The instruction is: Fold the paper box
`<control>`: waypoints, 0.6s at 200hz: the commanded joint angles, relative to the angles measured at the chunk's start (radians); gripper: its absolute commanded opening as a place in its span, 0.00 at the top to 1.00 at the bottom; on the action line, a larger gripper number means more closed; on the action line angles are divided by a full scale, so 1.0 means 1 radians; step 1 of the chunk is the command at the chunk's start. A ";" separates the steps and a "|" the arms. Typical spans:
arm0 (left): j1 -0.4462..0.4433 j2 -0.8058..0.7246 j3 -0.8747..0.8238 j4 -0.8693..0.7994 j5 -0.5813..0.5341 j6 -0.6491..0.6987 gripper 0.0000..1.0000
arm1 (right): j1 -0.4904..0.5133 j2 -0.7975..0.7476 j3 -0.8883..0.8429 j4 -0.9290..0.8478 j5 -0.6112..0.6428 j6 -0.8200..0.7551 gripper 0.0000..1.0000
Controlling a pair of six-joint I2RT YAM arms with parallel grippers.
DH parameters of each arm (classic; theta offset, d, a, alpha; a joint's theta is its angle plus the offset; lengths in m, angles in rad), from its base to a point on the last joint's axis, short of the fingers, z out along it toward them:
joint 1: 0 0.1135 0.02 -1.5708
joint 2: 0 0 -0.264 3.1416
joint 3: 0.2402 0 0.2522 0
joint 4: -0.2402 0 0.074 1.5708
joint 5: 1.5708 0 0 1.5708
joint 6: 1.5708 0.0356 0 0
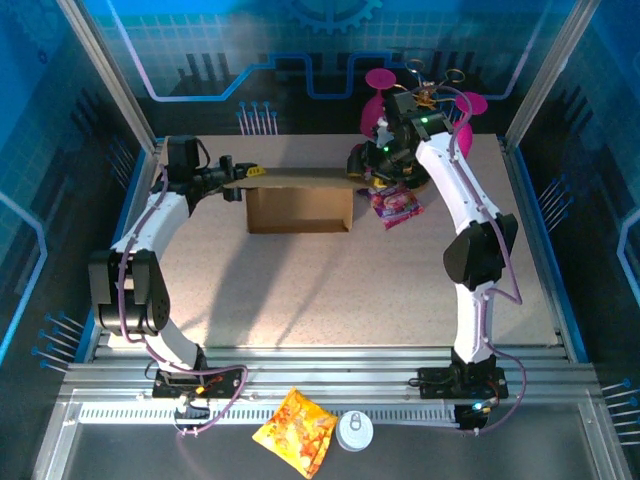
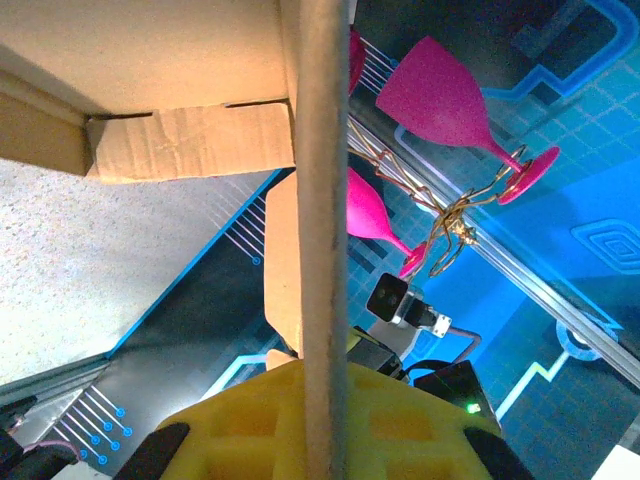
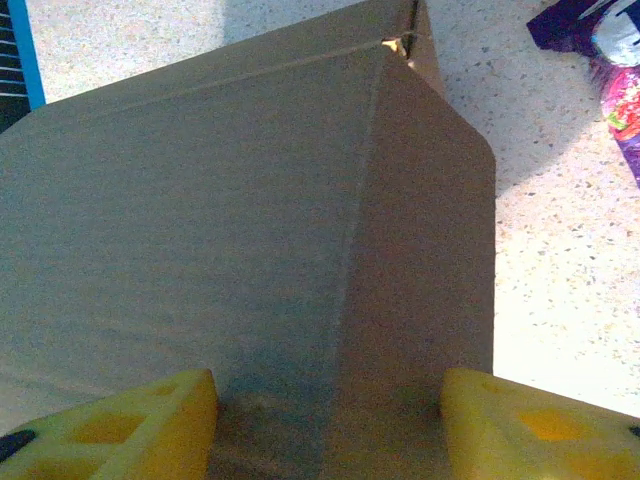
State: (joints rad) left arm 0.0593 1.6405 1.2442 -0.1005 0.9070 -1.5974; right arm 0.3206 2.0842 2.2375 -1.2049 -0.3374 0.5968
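The paper box [image 1: 300, 210] is a brown cardboard mailer standing open at the back middle of the table, its long lid flap held level above it. My left gripper [image 1: 243, 177] is at the flap's left end. In the left wrist view the left gripper [image 2: 322, 400] is shut on the flap's thin edge [image 2: 322, 200]. My right gripper [image 1: 365, 165] is at the flap's right end. In the right wrist view the right gripper [image 3: 330, 425] stands wide. Its yellow fingers [image 3: 150, 420] straddle a fold of the box [image 3: 250, 200], one on each panel, touching the cardboard.
A pink-purple snack packet [image 1: 397, 205] lies just right of the box, also in the right wrist view [image 3: 620, 90]. Pink goblets [image 1: 380, 80] and a gold wire stand [image 2: 455, 215] sit behind. An orange packet [image 1: 296, 430] and a white can [image 1: 354, 431] lie in front of the arm bases.
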 commanded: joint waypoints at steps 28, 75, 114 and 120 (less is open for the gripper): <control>0.007 -0.036 -0.025 0.048 0.032 -0.016 1.00 | 0.022 -0.062 -0.084 0.108 -0.135 0.127 0.44; 0.007 -0.039 -0.053 0.048 0.035 -0.004 1.00 | 0.024 -0.091 -0.166 0.197 -0.157 0.206 0.56; 0.016 -0.018 -0.098 0.012 0.036 0.078 0.94 | 0.050 -0.103 -0.240 0.244 -0.087 0.170 0.60; 0.017 -0.014 -0.109 0.014 0.036 0.087 0.90 | 0.056 -0.102 -0.251 0.251 -0.072 0.156 0.60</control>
State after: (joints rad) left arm 0.0666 1.6390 1.1679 -0.0761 0.9112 -1.5703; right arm 0.3275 2.0121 2.0243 -0.9962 -0.4309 0.7742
